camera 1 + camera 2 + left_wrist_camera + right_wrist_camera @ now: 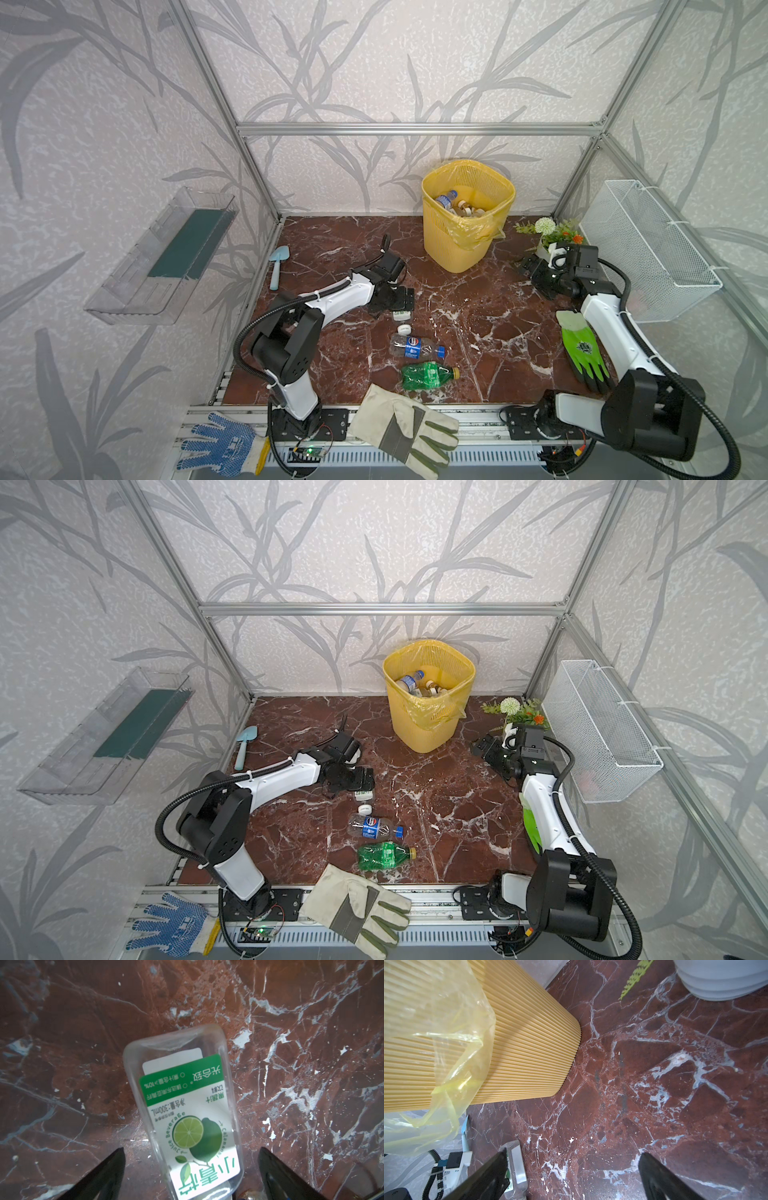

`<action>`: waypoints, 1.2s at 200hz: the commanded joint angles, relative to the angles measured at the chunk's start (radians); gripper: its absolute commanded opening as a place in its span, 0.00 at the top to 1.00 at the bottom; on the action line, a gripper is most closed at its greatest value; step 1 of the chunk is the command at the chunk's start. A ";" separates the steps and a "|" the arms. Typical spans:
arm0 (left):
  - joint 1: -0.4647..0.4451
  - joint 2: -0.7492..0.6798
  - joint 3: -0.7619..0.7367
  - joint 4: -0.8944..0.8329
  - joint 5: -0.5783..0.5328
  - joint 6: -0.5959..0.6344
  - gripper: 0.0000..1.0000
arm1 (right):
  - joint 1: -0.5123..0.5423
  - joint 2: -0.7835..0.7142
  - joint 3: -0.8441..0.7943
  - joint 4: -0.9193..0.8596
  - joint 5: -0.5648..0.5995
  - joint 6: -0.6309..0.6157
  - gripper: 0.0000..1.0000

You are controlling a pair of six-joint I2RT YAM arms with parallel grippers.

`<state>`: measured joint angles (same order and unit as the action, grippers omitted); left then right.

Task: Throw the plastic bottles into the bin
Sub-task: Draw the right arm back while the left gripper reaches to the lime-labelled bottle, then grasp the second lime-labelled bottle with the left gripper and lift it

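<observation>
Left claw [192, 1159]: spread wide, pinching nothing. Set low over the table [478, 311], one jaw on each side of the lime-label bottle [182, 1095], both clear of its walls in the left wrist view. In both top views, most of that bottle hidden under the claw.

Lime-label bottle: lying flat near the middle of the table, well apart from the bin [465, 249]. Looks empty, clear and thin-walled. Judged light, springy under a squeeze, slick on the glossy label. Flat-sided, so unlikely to roll as the jaws close. Best taken across the labelled middle, on the two narrow sides. Avoid the neck end and the rounded base corners, where it would likely squirt out. Squeeze gently: likely to dent, not to break.

Nearer the front edge: blue-label bottle [415, 347], then green bottle [428, 376], both on their sides, untouched. Round-bodied, judged prone to rolling; take across the waist.

Right claw [572, 1156]: also spread, empty, above bare table just beside the bin's ribbed wall.

Bin: upright at the back of the table, yellow bag [452, 1047] folded over the rim, several bottles [446, 198] already inside. Wide mouth, so a release from above the rim judged enough.
</observation>
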<state>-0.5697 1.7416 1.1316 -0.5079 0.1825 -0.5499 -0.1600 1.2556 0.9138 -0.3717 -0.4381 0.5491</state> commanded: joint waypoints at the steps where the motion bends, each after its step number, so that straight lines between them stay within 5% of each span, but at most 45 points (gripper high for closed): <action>1: -0.011 0.023 0.040 0.000 -0.026 -0.033 0.02 | 0.000 -0.014 -0.020 0.020 0.006 -0.012 0.01; 95: -0.014 0.143 0.140 -0.048 -0.124 0.037 0.16 | 0.000 -0.006 -0.095 0.057 0.002 -0.001 0.01; 188: -0.014 0.198 0.197 -0.068 -0.140 0.084 0.50 | 0.001 0.051 -0.151 0.082 0.013 -0.036 0.00; 240: -0.013 0.184 0.202 -0.052 -0.127 0.103 0.57 | 0.016 0.078 -0.161 0.087 0.011 -0.037 0.00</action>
<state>-0.5816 1.9198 1.3159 -0.5598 0.0650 -0.4629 -0.1543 1.3239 0.7612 -0.2962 -0.4271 0.5251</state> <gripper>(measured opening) 0.643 0.999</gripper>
